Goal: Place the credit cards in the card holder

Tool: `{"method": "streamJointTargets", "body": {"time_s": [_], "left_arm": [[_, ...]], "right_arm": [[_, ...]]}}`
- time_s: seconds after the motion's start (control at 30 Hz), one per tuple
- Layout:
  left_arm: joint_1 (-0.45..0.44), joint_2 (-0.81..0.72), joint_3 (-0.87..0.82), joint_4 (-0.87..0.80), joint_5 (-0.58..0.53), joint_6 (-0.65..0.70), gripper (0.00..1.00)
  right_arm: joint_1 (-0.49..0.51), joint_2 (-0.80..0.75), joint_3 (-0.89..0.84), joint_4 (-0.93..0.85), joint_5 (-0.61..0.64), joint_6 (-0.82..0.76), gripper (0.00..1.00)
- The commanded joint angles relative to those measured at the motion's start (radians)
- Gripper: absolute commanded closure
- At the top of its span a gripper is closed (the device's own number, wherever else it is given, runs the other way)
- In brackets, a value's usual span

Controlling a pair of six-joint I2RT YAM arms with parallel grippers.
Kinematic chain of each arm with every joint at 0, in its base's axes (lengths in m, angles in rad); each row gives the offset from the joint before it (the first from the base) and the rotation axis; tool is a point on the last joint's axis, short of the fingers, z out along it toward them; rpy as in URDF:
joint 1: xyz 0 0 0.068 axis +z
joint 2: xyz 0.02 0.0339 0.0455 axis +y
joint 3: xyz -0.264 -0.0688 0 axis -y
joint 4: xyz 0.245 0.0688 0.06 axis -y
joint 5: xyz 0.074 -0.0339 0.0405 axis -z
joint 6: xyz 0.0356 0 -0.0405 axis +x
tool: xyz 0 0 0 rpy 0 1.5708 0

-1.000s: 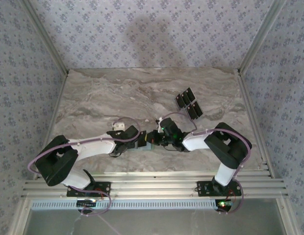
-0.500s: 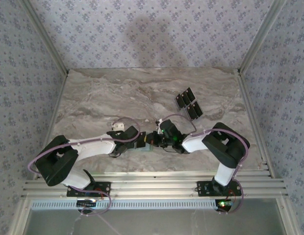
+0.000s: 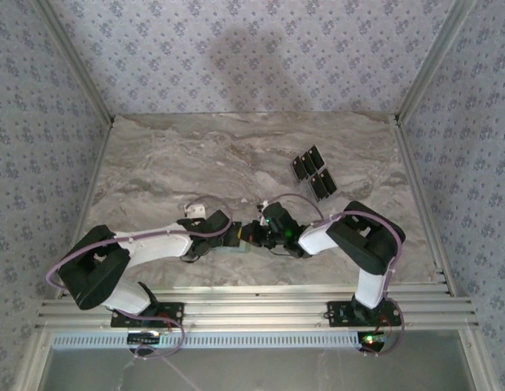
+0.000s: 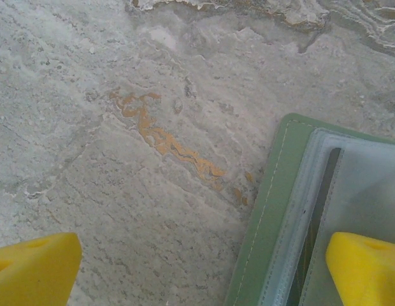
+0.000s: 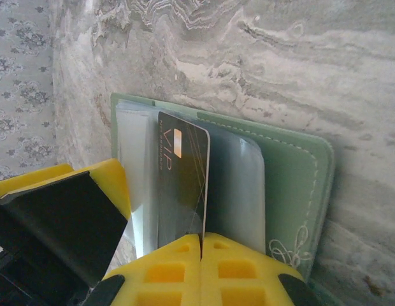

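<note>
Right arm (image 3: 318, 238) edged leftward; right fingers (image 5: 239, 271) pinch a credit card (image 5: 181, 185) against the card holder (image 5: 293, 172); left fingers (image 4: 363, 268) gape over it.

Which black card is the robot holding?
The thin black VIP card, pinched upright in the right gripper at the flat sage-green wallet. The other black cards lie apart, untouched.

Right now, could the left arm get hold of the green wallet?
Probably yes. The left gripper is open right over the wallet, whose edge lies between its yellow fingers, with nothing in between.
</note>
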Motion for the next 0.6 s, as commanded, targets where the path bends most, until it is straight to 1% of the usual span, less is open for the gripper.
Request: {"method": "streamJointTargets", "body": {"time_s": [0.0, 0.07, 0.13, 0.3, 0.57], "left_arm": [[-0.006, -0.021, -0.023, -0.073, 0.024, 0.002, 0.00], [-0.004, -0.033, -0.015, -0.093, 0.024, 0.001, 0.00], [0.004, -0.045, -0.003, -0.123, -0.013, -0.005, 0.00], [0.038, -0.064, 0.011, -0.163, -0.026, -0.011, 0.00], [0.047, -0.008, 0.019, -0.194, -0.031, -0.053, 0.00]], "right_arm": [[0.010, 0.022, -0.007, -0.012, 0.010, 0.006, 1.00], [0.008, 0.021, -0.008, -0.019, 0.008, 0.004, 1.00], [0.006, 0.022, -0.010, -0.032, 0.011, 0.001, 1.00], [-0.004, 0.018, -0.014, -0.057, 0.013, -0.011, 1.00], [-0.019, 0.016, -0.023, -0.081, 0.008, -0.026, 1.00]]}}
